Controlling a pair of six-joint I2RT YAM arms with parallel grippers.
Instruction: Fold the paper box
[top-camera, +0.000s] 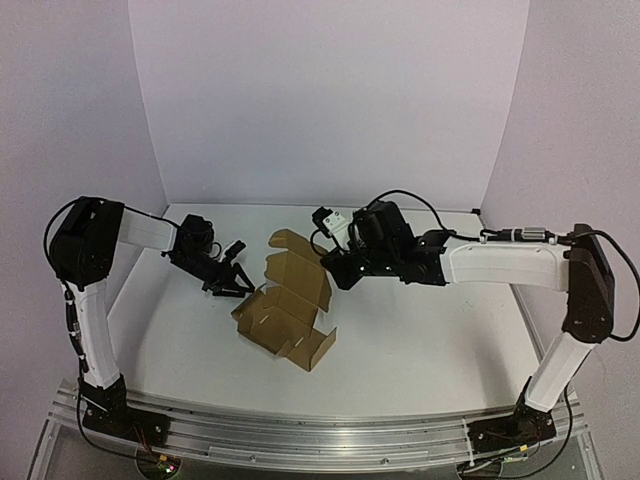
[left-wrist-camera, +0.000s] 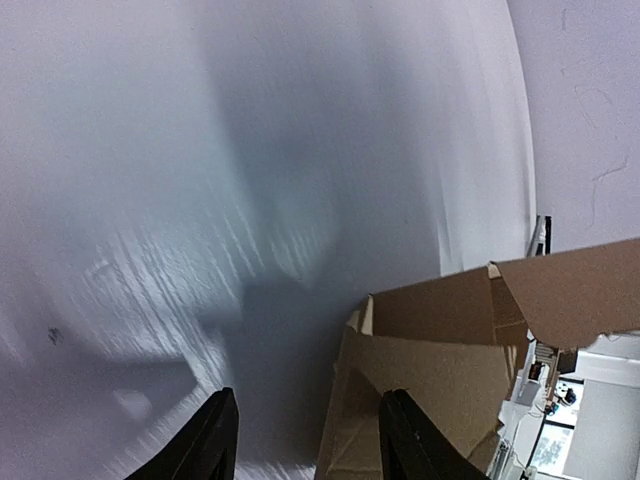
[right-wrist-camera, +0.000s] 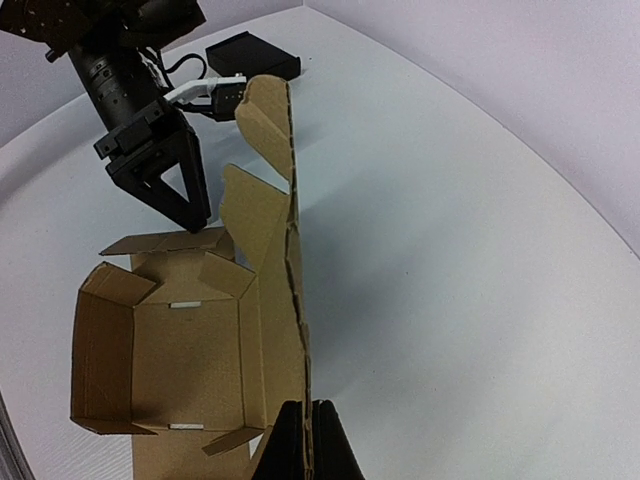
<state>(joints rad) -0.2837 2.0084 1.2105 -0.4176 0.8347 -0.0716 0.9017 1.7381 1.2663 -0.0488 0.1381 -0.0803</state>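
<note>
- Right-hand pincer (right-wrist-camera: 305, 445), one of two, is clenched tight on the edge of a tall panel of the plain brown cardboard box (top-camera: 285, 310); the thin sheet is nipped between its dark fingers and stands upright from them.
- Left-hand pincer (left-wrist-camera: 308, 450), the other one, is released: its two black fingers stand apart with white tabletop showing between them. A corner of the cardboard reaches into that gap, and the finger on the box side lies against the brown flap. It grasps nothing that I can see.
- One box only, half made up. It sits about mid-table, a little left of centre, between the two pincers. Its shallow tray part lies open to the ceiling with short side walls raised, and several loose flaps stick out around it.
- One small black rectangular object (right-wrist-camera: 252, 55) lies flat on the far side of the table, behind the left arm's wrist and well apart from the box.
- Two arms reach in from the near edge, one from the left, one from the right, over a single white table (top-camera: 420, 340) backed by pale walls.
</note>
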